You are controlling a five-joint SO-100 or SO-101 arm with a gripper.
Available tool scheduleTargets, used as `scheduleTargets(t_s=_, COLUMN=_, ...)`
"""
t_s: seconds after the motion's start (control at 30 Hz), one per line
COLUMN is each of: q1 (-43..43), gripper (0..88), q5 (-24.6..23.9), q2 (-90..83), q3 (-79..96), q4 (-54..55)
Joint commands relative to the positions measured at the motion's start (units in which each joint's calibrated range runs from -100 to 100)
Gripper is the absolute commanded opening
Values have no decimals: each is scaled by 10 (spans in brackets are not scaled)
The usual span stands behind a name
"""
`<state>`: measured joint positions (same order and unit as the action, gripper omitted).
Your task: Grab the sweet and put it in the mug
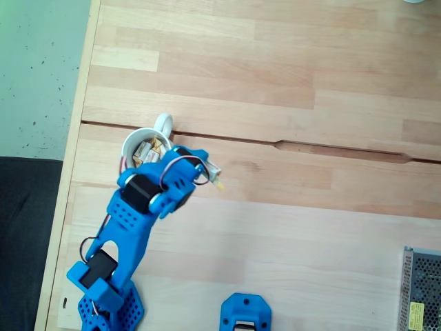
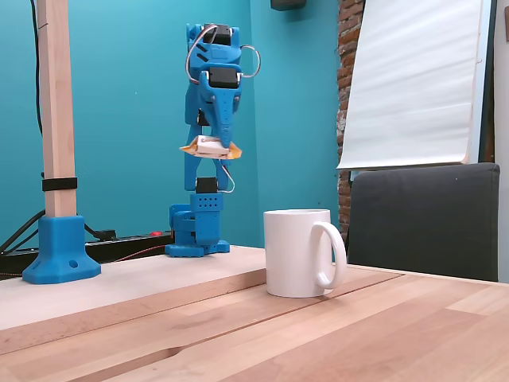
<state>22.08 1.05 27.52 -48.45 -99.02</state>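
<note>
- I see arm upright, end effector (image 2: 213, 151) pointing down, clamped on the sweet (image 2: 211, 146), raised well above tabletop (image 2: 334, 334).
- Mug (image 2: 298, 252) on tabletop; sweets (image 1: 150, 149) inside.

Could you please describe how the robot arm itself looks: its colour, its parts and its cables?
The arm is made of bright blue plastic, and some panels have rows of small round holes. Black motor blocks sit at the joints. Thin red, black and white cables loop between segments. The gripper has blue tapered fingers. In a fixed view its blue base stands on the wooden table.
</note>
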Motion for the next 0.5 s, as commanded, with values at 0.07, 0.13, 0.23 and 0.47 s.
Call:
scheduleTargets(t_s=0.07, q1=-47, gripper=0, q5=-8, q2=-87, q3=59, q4=-9)
scheduleTargets(t_s=0.13, q1=-60, gripper=0, q5=-9, q2=-110, q3=108, q4=-9)
scheduleTargets(t_s=0.23, q1=-78, gripper=0, q5=-9, q2=-149, q3=187, q4=-8)
scheduleTargets(t_s=0.47, q1=-117, gripper=0, q5=-9, q2=-199, q3=274, q4=-7)
